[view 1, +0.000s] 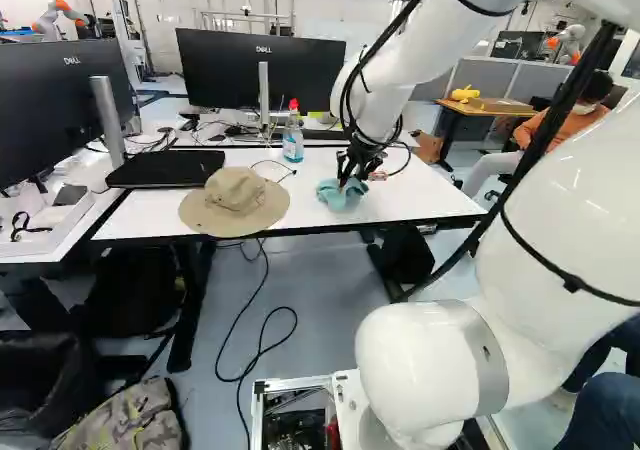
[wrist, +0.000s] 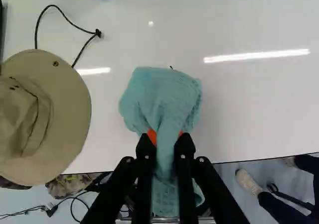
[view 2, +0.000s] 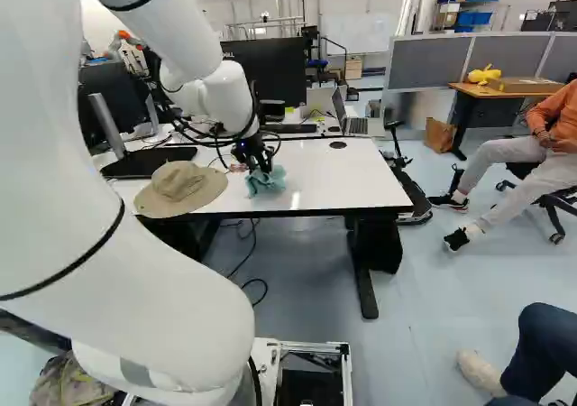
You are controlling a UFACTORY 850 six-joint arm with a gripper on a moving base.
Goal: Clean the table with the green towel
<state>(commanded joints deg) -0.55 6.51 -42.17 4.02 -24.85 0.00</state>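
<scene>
Jaws of the black gripper (wrist: 166, 140) stand a little apart, pinching a bunched fold of the green towel (wrist: 159, 97) between both orange pads. Most of the cloth spreads ahead of the jaws, apparently resting on the white table (wrist: 259, 104); a loose end hangs back beneath them.

I judge that picking up the towel is done and wiping is the step in hand. How much is wiped, I cannot tell. Probably left are the stretches to either side of the jaws and beyond them, with the tan hat (wrist: 22, 122) beside the jaws to work around.

Only the wrist view shows the grip clearly. It catches just the blue base of the spray bottle (view 1: 293, 138) beyond the jaws; the left base view shows it upright. Only the right base view shows the open laptop (view 2: 357, 125), also beyond the jaws.
</scene>
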